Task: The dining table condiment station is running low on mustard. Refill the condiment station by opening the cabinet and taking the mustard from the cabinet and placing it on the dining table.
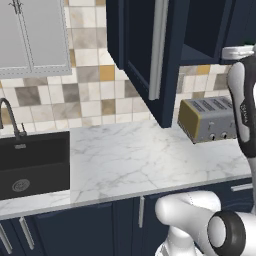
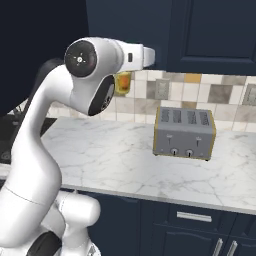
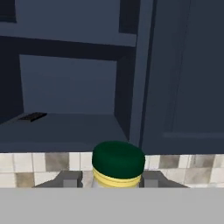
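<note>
A marble worktop (image 1: 150, 160) with a toaster (image 2: 184, 133) runs under the dark wall cabinet (image 3: 70, 100), whose door (image 1: 150, 55) stands open. In the hand view the gripper (image 3: 114, 179) is clenched on the mustard (image 3: 117, 164), just outside the cabinet's shelf and below it. Swinging away, the bottle could clip the open door or slip from the grip. Most of the bottle is hidden, and the dining table is out of frame.

Open cabinet door (image 1: 150, 45) juts over worktop (image 1: 145, 160); toaster (image 2: 184, 132) stands below; marble left of it bare.
</note>
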